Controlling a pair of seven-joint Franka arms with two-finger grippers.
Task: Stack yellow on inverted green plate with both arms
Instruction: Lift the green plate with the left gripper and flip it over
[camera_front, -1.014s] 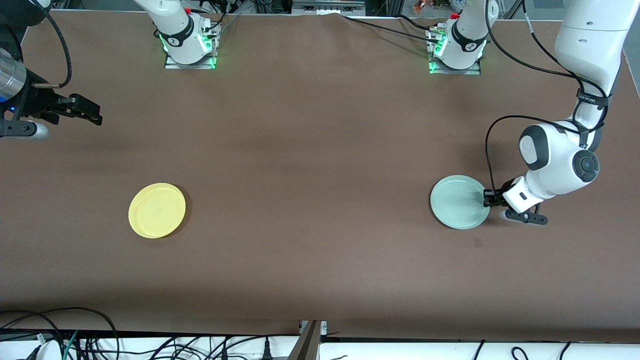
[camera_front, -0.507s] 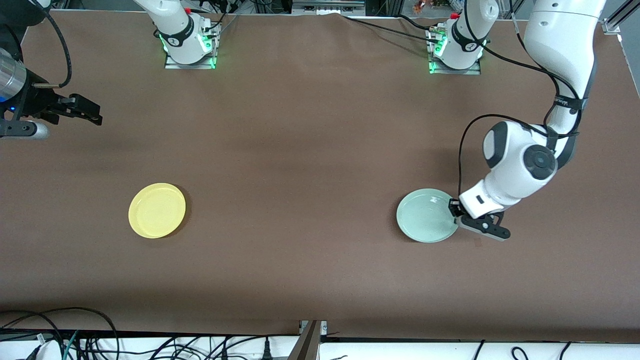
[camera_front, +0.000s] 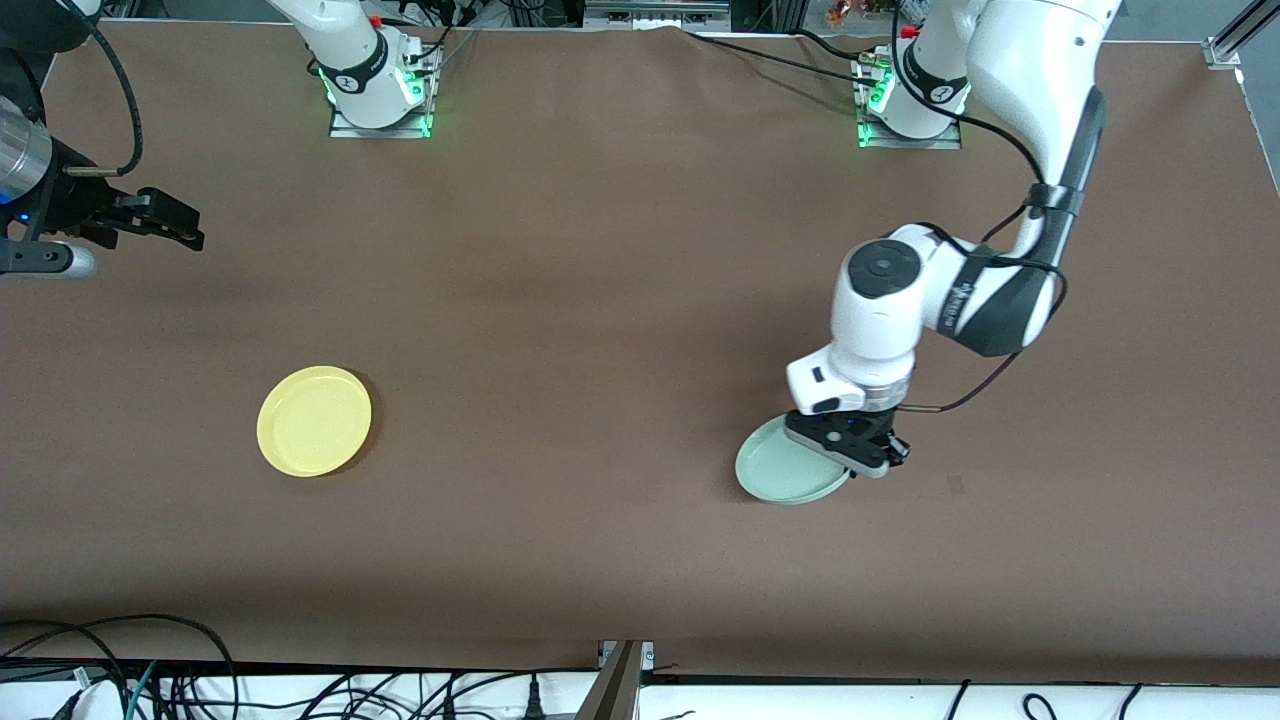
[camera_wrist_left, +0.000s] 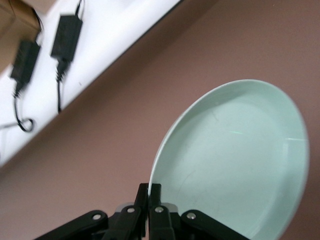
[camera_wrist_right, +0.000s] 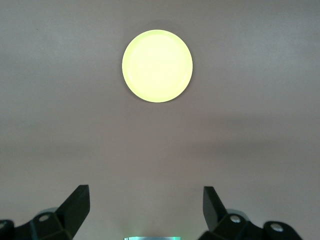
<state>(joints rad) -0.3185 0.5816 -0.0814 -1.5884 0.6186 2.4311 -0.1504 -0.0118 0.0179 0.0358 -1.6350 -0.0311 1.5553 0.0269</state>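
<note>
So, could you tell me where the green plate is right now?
The green plate is held by its rim in the left pincer, tilted over the table toward the left arm's end, well apart from the yellow plate.

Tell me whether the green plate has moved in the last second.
Yes. The green plate, gripped by the left gripper, has shifted toward the yellow plate and nearer the front camera.

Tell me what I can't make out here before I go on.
- Green plate: front view, the edge under the left gripper is covered; the grip shows only in the left wrist view.
- Right gripper: right wrist view, bottom edge cuts off the finger bases.
- Yellow plate: underside unseen.
</note>
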